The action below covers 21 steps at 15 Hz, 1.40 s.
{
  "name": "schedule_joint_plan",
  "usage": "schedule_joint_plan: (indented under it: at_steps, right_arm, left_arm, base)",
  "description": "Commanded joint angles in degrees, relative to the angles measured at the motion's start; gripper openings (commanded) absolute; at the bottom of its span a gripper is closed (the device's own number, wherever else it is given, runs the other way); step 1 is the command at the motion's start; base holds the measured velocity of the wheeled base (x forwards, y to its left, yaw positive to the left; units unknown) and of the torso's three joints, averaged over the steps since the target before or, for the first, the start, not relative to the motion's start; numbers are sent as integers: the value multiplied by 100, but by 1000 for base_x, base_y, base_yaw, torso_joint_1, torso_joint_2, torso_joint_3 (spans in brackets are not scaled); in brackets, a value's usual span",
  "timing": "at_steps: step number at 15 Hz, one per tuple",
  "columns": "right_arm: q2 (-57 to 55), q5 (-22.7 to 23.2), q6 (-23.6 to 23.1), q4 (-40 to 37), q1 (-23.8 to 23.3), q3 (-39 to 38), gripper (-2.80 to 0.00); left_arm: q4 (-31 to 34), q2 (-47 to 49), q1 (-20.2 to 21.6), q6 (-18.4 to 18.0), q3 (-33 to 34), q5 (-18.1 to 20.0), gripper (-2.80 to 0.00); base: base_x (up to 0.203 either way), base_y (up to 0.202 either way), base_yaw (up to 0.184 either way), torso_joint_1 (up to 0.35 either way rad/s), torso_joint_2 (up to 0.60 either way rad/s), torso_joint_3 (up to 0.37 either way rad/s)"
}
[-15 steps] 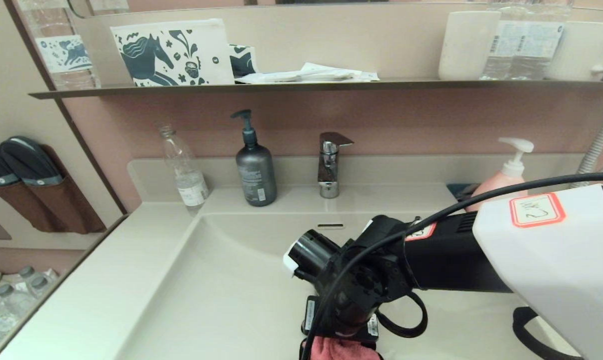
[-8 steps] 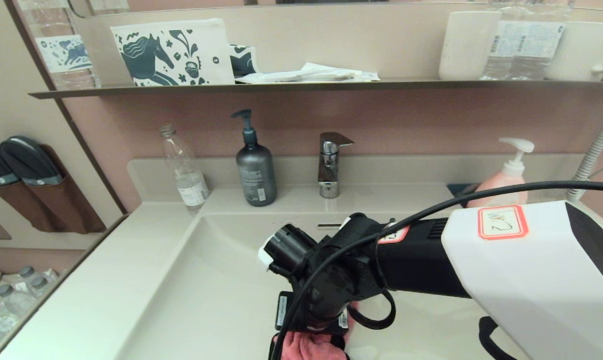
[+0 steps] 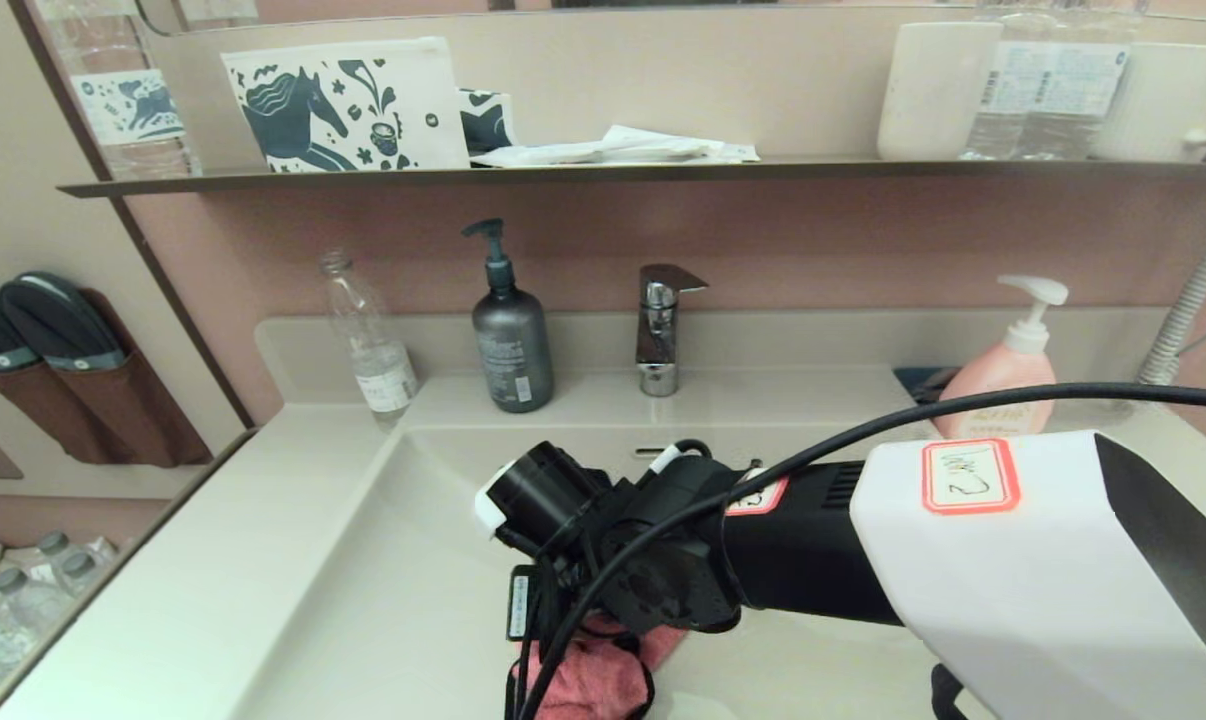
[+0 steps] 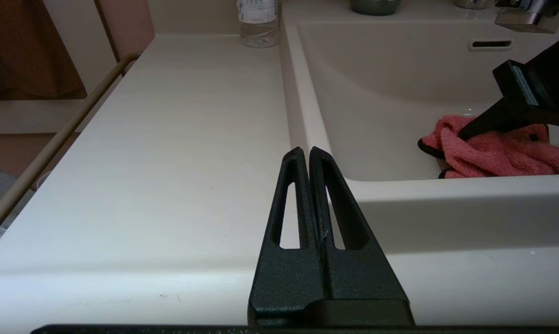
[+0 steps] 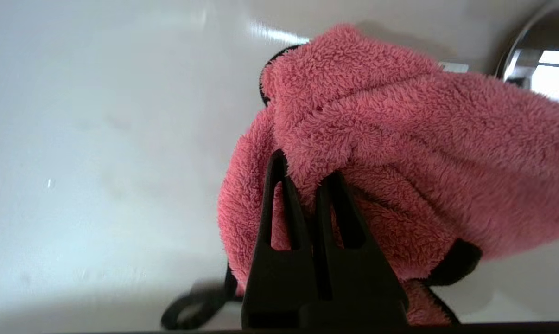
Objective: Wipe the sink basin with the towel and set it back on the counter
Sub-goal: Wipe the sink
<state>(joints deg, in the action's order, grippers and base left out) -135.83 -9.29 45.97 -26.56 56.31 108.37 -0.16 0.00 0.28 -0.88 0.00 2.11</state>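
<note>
The coral-pink towel (image 3: 603,675) lies bunched on the floor of the cream sink basin (image 3: 403,580), near its front. My right gripper (image 5: 306,166) points down into the basin, shut on a fold of the towel (image 5: 390,139) and pressing it against the basin floor (image 5: 98,139). The chrome drain plug (image 5: 539,65) shows just past the cloth. In the head view the wrist hides the fingers. My left gripper (image 4: 306,150) is shut and empty, parked low over the counter (image 4: 168,139) by the basin's front left corner, with the towel (image 4: 492,153) off to its side.
A chrome faucet (image 3: 660,330), a grey pump bottle (image 3: 511,345) and a clear plastic bottle (image 3: 368,340) stand along the back rim. A pink soap bottle (image 3: 1003,370) is at back right. The dark wall shelf (image 3: 613,172) above carries a pouch and cups.
My right arm has swept leftward across the basin floor, dragging the towel with it. The left gripper's earlier state is not shown.
</note>
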Motion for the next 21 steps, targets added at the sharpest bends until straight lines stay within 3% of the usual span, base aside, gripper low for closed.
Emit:
schedule_joint_plan:
  at_steps: [1, 7, 11, 15, 21]
  right_arm:
    - [-121, -294, -110, 205, -10, -1, -280]
    - [-387, -480, -421, 1101, -146, -1, -280]
    - [-583, -888, -705, 1810, -306, -1, -280]
    - [-629, -979, -976, 2024, -410, 8, -280]
    - [-744, -2005, -1673, 2000, -532, -18, -280]
  left_arm:
    - [-2, 9, -1, 0, 0, 0, -280]
    - [-2, 9, 8, 0, 0, 0, -280]
    - [-2, 9, -1, 0, 0, 0, -280]
    - [-2, 9, -1, 0, 0, 0, -280]
    - [-2, 9, -1, 0, 0, 0, -280]
  base:
    - [0, 0, 0, 0, 0, 0]
    - [0, 0, 0, 0, 0, 0]
    - [0, 0, 0, 0, 0, 0]
    - [0, 0, 0, 0, 0, 0]
    - [0, 0, 0, 0, 0, 0]
